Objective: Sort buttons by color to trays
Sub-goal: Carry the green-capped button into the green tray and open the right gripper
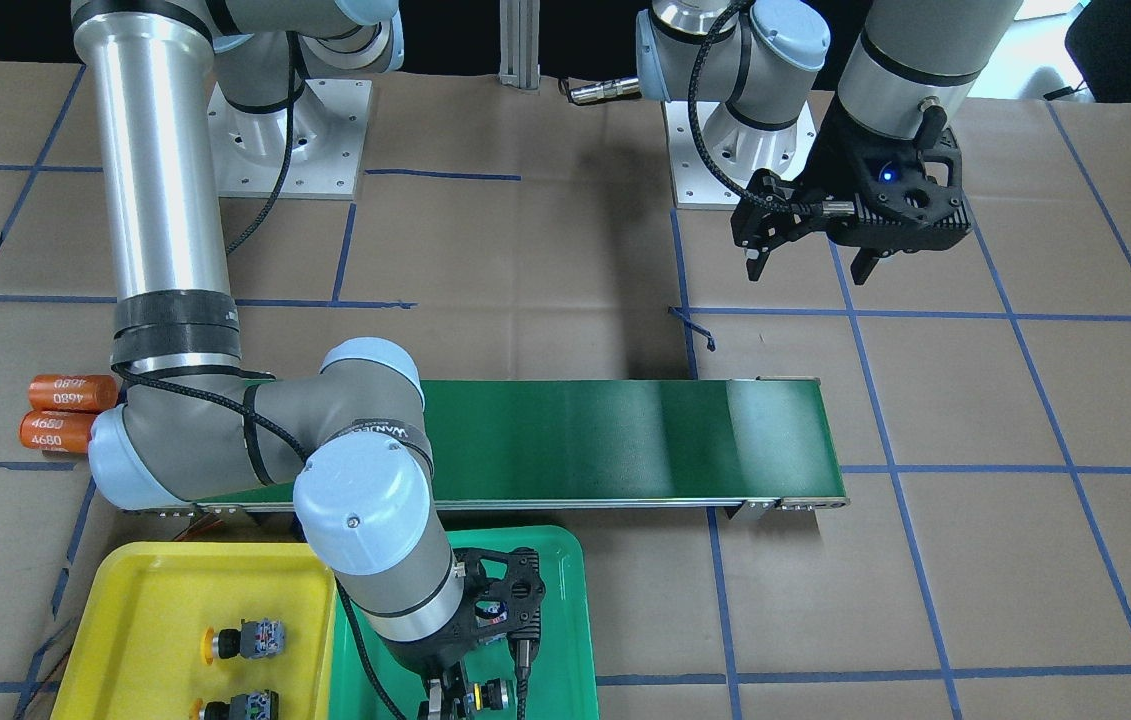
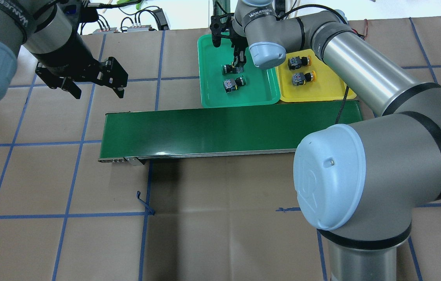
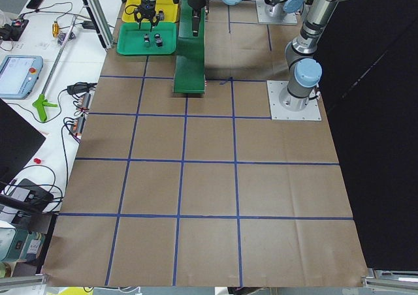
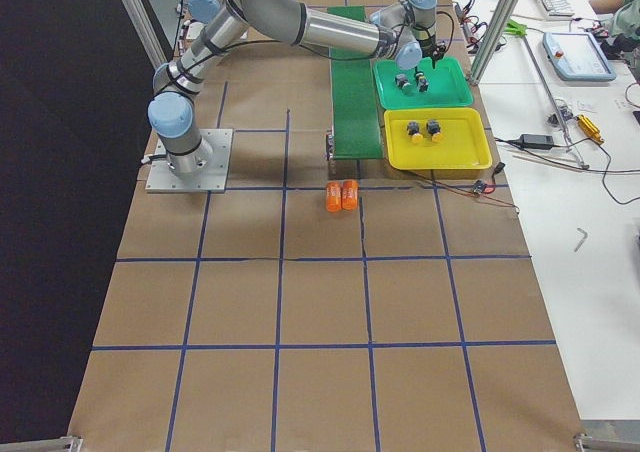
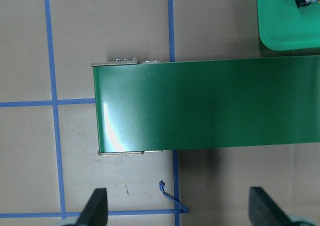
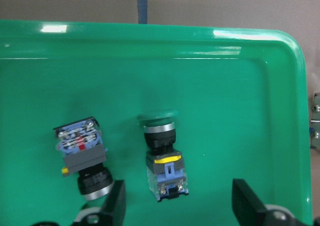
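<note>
The green tray point(image 2: 212, 93) holds two buttons lying on their sides, one point(image 6: 162, 161) with a green cap and another point(image 6: 82, 156) beside it. My right gripper point(image 6: 177, 206) is open over this tray, its fingers point(image 6: 247, 203) flanking the back end of the green-capped button without gripping it. Two yellow-capped buttons point(image 2: 298, 61) point(image 2: 302, 77) lie in the yellow tray point(image 2: 333, 88) next to it. My left gripper point(image 2: 97, 89) hangs open and holds nothing, above the belt near its far end.
A long dark green conveyor belt point(image 2: 212, 130) runs across the table just before the trays. Two orange cylinders marked 4680 point(image 1: 65, 410) lie by the belt's end near the yellow tray. My right arm point(image 2: 360, 66) reaches over the belt.
</note>
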